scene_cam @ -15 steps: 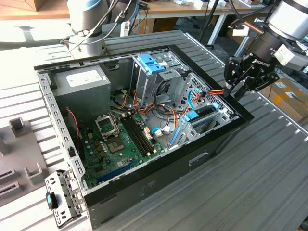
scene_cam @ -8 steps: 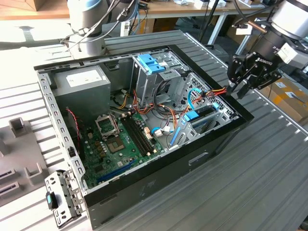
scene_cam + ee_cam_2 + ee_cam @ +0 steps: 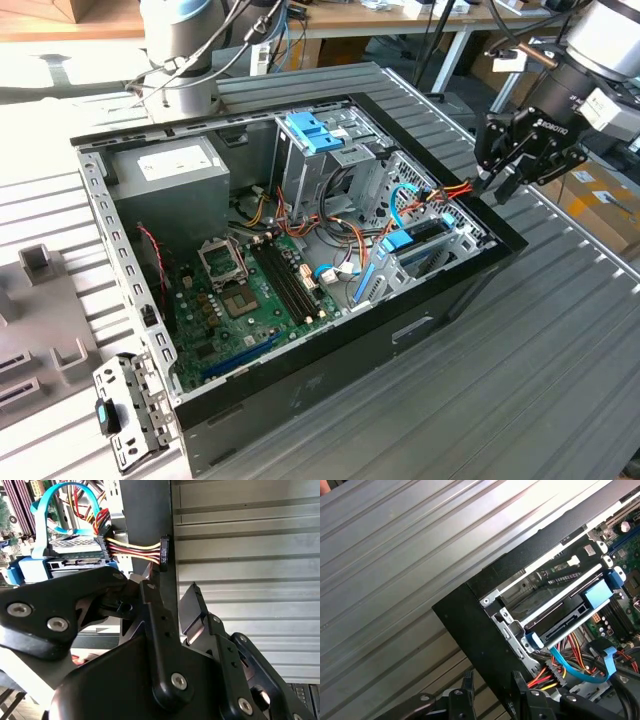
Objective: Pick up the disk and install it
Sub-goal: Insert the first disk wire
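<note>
Gripper [image 3: 498,186] at the exterior view's right, fingers spread and empty, poised over the computer case [image 3: 330,350] wall near a loose power connector [image 3: 164,550]. Disk [image 3: 424,231] sits in the blue-railed bay just inside that wall.

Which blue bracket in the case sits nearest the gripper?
The low blue bracket by the red-yellow wires; the other bracket tops the drive cage, farther off.

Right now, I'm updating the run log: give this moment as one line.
gripper open, empty | at case wall by power connector | disk in drive bay
</note>
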`<state>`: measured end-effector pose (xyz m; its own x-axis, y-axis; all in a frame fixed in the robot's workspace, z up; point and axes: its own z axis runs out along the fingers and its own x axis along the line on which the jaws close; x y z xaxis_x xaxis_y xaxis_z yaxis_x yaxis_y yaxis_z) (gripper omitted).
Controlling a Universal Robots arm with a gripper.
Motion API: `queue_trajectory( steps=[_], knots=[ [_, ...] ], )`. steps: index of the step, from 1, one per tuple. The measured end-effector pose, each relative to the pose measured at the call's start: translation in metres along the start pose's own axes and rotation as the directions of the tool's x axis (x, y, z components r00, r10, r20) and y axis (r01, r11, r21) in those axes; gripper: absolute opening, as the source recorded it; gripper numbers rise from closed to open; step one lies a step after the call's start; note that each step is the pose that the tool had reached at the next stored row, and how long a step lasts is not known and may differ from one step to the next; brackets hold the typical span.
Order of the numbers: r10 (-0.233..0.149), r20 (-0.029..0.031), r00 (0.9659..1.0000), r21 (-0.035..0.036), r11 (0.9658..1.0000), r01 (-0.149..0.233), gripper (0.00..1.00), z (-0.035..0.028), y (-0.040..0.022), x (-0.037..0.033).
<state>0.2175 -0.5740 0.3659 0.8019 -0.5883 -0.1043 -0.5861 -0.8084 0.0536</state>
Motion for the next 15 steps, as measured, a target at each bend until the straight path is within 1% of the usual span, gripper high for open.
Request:
queue_trajectory(
  steps=[1,3,4,6,7,8,9,10,11,13,15],
  knots=[
    [-0.002,-0.0002,1.0,-0.0002,1.0,0.002,0.42,0.0,0.0004,-0.0006],
    [-0.003,0.0012,1.0,0.0015,1.0,0.003,0.42,0.0007,0.0046,-0.0063],
    [-0.004,0.0036,1.0,0.0047,1.0,0.004,0.42,0.0012,0.0071,-0.0097],
    [-0.019,0.0069,0.9998,0.0091,0.9998,0.019,0.42,0.0015,0.0082,-0.0113],
    [-0.037,0.0061,0.9993,0.0072,0.9993,0.037,0.42,0.0015,0.0083,-0.0114],
    [-0.073,0.0042,0.9973,0.0032,0.9973,0.073,0.42,0.0015,0.0084,-0.0114],
    [-0.08,0.0039,0.9968,0.0025,0.9968,0.08,0.42,0.0014,0.0084,-0.0114],
    [-0.072,0.0045,0.9974,0.0036,0.9974,0.072,0.42,0.0016,0.0083,-0.0114],
    [-0.055,0.0054,0.9984,0.0055,0.9984,0.055,0.42,0.002,0.0082,-0.0113],
    [-0.035,0.0063,0.9994,0.0077,0.9994,0.035,0.42,0.0024,0.0082,-0.0112],
    [-0.033,0.0064,0.9995,0.0079,0.9994,0.032,0.42,0.0024,0.0082,-0.0112]
  ],
)
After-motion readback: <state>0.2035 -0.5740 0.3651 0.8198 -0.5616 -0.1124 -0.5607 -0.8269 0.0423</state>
